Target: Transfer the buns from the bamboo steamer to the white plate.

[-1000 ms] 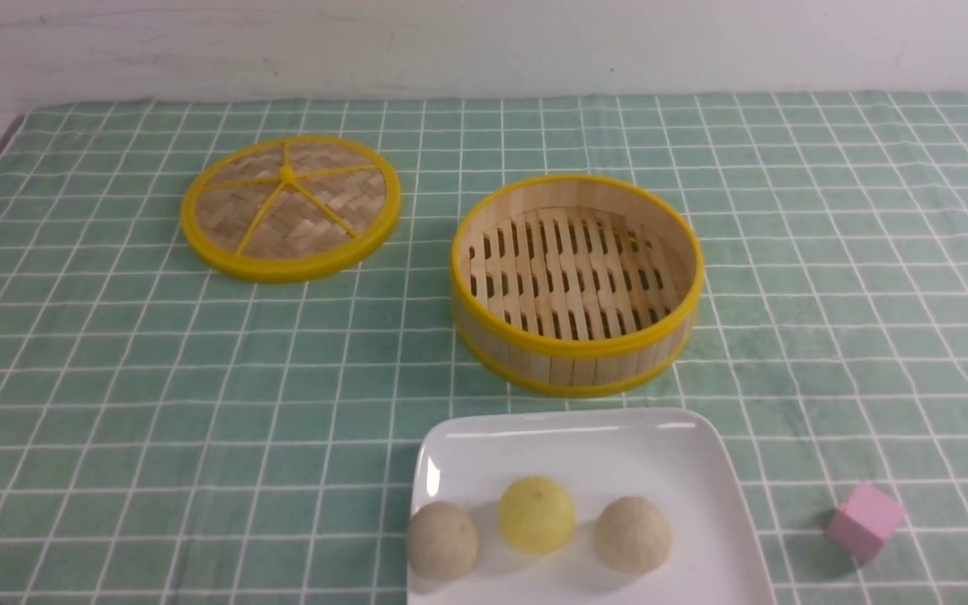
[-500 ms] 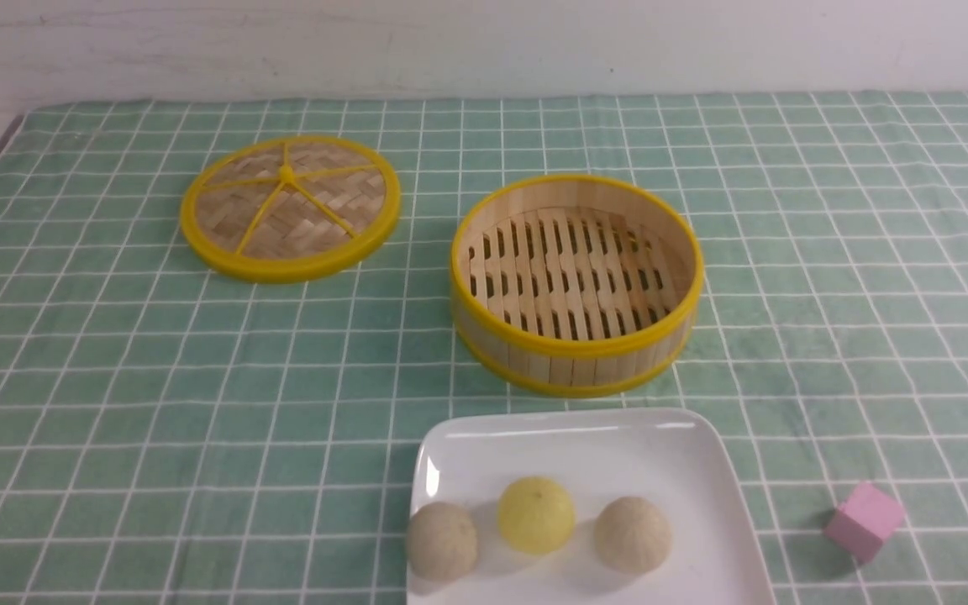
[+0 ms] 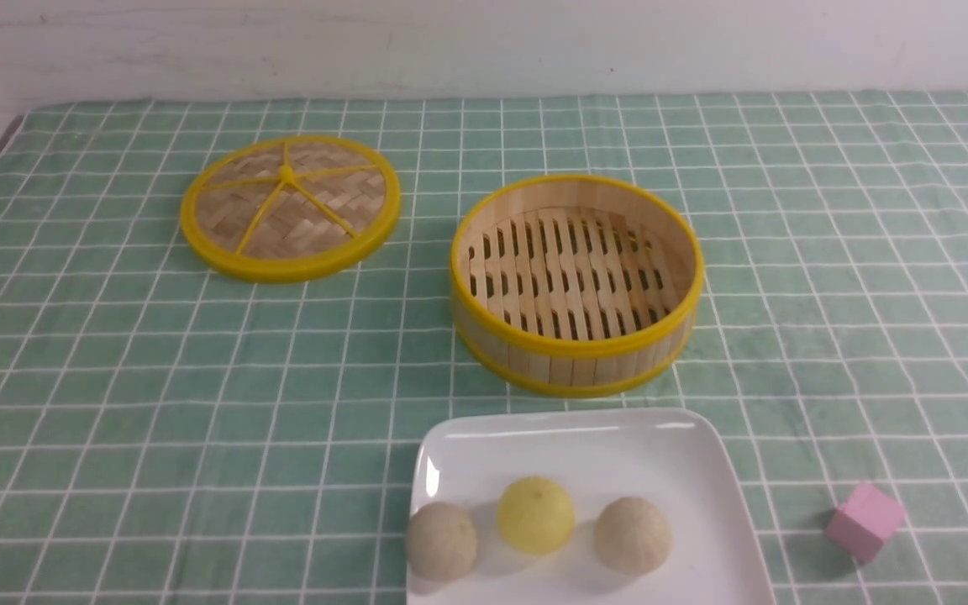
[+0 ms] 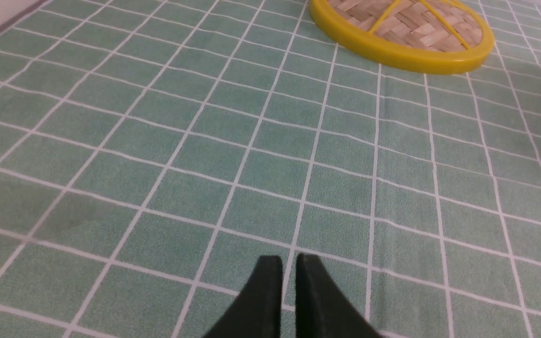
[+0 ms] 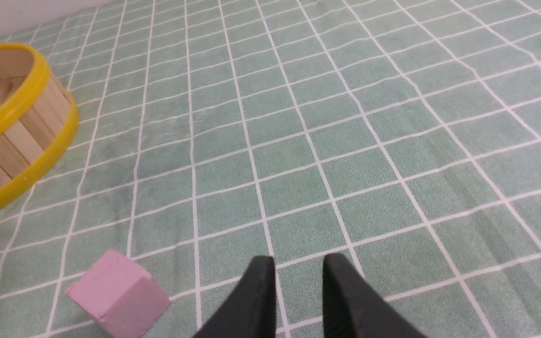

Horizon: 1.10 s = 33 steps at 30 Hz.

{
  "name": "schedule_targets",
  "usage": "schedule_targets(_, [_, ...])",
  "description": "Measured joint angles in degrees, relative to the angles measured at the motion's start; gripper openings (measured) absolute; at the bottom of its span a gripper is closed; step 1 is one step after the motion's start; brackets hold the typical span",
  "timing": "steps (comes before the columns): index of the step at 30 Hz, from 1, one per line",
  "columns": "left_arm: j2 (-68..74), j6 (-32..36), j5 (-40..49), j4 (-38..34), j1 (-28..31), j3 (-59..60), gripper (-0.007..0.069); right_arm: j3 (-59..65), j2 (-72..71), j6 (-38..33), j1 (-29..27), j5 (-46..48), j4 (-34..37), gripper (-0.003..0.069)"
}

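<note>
White glossy plate [image 3: 585, 454] is seen nearest in the front view, with all three buns on it: beige bun [image 3: 442, 540] toward the robot's left, yellow bun [image 3: 536, 514] in the middle, second beige bun [image 3: 633, 534] toward the right. The three are set in a row, close but apart. Just beyond the plate, the bamboo steamer [image 3: 576, 336] is seen with only its slatted floor showing; no bun is left inside. The transfer is judged complete, so the step in hand is judged to be the retreat. It is done well if both arms are kept low, clear of the plate rim, and nothing is nudged: the pink cube [image 5: 118, 300] lies close by the right gripper [image 5: 298, 272] and should be avoided.

Left gripper [image 4: 288, 270] is held low over bare green checked cloth [image 4: 158, 141], fingers nearly pressed together with only a thin slit between, nothing held. Right gripper is also held low over the cloth, fingers slightly parted, nothing between them; the steamer wall is seen off to one side. Neither arm is seen in the front view. Farthest back, the woven lid [image 3: 291, 206] lies flat on the cloth, well apart from the steamer.
</note>
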Motion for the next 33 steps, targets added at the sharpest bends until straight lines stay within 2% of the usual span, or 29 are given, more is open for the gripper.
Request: schedule_targets(33, [0.0,0.0,0.0,0.0,0.0,0.0,0.0108,0.0,0.0,0.0,0.0,-0.1,0.0,0.0212])
